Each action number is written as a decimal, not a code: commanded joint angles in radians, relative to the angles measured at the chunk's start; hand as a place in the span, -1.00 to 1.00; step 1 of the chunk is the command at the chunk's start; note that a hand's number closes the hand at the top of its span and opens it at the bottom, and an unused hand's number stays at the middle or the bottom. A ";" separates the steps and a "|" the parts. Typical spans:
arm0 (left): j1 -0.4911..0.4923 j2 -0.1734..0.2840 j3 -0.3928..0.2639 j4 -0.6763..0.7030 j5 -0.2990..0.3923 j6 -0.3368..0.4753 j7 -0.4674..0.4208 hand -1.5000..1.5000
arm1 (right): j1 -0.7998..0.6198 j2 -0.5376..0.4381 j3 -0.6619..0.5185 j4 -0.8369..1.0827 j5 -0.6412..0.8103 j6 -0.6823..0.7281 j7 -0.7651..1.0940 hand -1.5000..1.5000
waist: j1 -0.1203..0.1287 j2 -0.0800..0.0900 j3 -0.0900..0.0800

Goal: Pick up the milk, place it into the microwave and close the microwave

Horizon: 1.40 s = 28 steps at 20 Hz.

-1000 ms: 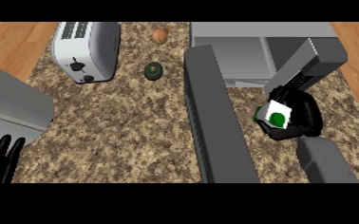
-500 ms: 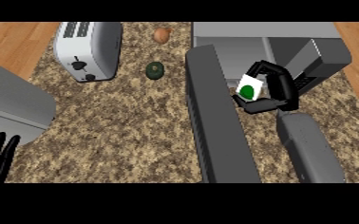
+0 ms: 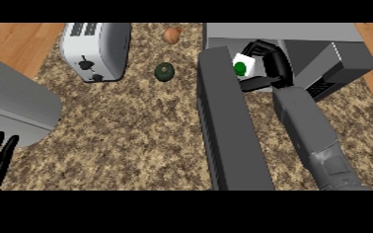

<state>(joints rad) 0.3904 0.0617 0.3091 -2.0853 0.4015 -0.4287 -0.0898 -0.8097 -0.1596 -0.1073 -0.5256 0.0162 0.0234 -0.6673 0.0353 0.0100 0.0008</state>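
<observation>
The milk (image 3: 242,66), a small white carton with a green round mark, is held in my right hand (image 3: 271,68), whose fingers and thumb curl round it. Hand and carton sit at the open front of the grey microwave (image 3: 291,34), just right of the far end of its open door (image 3: 229,128), which stretches toward me across the counter. My right forearm runs from the lower right up to the hand. My left hand (image 3: 6,153) shows only as dark fingers at the left edge, low and still.
A silver toaster (image 3: 96,49) stands at the back left. A dark green avocado (image 3: 165,71) and a brown egg-like item (image 3: 172,34) lie between toaster and microwave. A grey object stands at the left side. Wooden floor shows beyond the speckled counter (image 3: 131,138).
My right hand has carried the milk up and to the left, from beside the microwave's right part to its open front near the door's far end. The left hand has stayed put.
</observation>
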 commanded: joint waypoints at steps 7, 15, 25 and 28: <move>-0.055 0.008 -0.014 0.052 0.010 -0.030 -0.007 -1.00 | -0.212 -0.019 -0.043 0.274 0.053 -0.101 -0.096 1.00 | 0.049 0.023 0.002; -0.122 0.014 -0.052 0.015 -0.025 -0.007 0.023 -1.00 | -0.301 -0.042 -0.033 0.351 0.101 -0.226 -0.075 1.00 | 0.083 0.041 0.003; -0.127 0.025 -0.057 0.034 -0.047 -0.021 0.019 -1.00 | -0.364 -0.075 -0.122 0.397 0.046 -0.464 0.003 1.00 | 0.128 0.057 0.003; -0.149 0.036 -0.052 0.051 -0.065 -0.022 0.008 -1.00 | -0.339 -0.064 -0.095 0.401 0.084 -0.574 -0.048 1.00 | 0.134 0.066 0.002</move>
<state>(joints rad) 0.2467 0.0885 0.2561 -2.0357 0.3509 -0.4470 -0.0789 -1.1454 -0.2278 -0.2069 -0.1344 0.0823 -0.4245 -0.7060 0.1527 0.0707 0.0043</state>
